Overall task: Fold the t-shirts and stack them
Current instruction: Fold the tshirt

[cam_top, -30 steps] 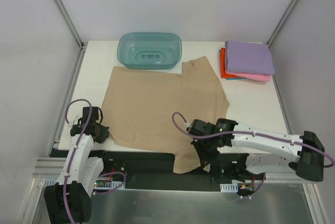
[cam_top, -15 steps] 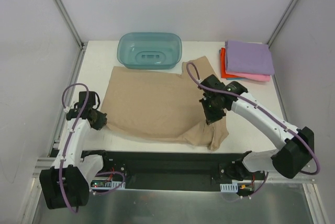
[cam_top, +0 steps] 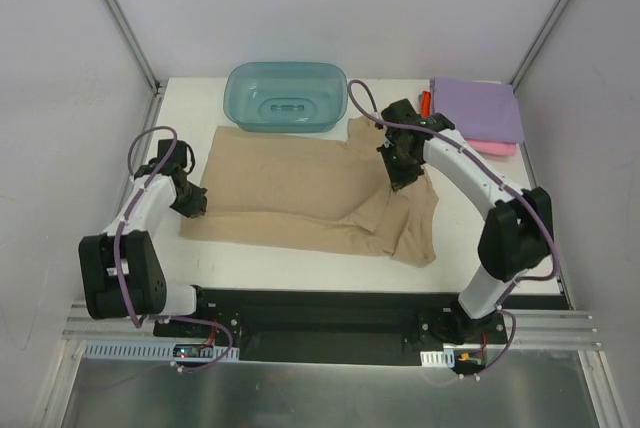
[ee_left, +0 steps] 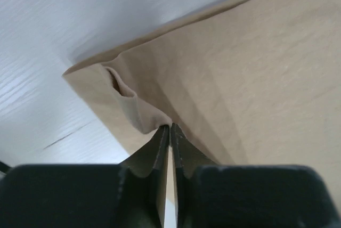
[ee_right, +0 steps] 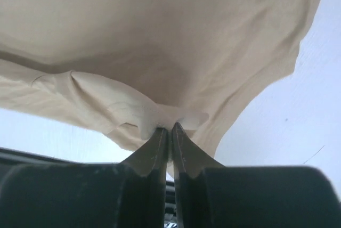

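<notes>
The tan-beige t-shirt (cam_top: 300, 193) lies on the white table, its near part folded back over itself. My left gripper (cam_top: 192, 203) is shut on its left edge; the left wrist view shows the pinched cloth (ee_left: 144, 116). My right gripper (cam_top: 401, 180) is shut on a fold at the shirt's right side and holds it lifted, with the cloth (ee_right: 176, 52) draped ahead of the jaws. A folded stack sits at the back right: the lilac-purple shirt (cam_top: 478, 108) on top, the pink shirt (cam_top: 495, 147) under it, and the red-orange shirt (cam_top: 426, 103) mostly hidden.
A translucent teal plastic tub (cam_top: 287, 97) stands at the back, touching the tan shirt's far edge. White walls close in the table on left, back and right. A black rail (cam_top: 320, 308) runs along the near edge.
Both grippers have carried the shirt's near edge away from the front rail toward the back, folding the shirt over itself. The right arm swung far back toward the stack.
</notes>
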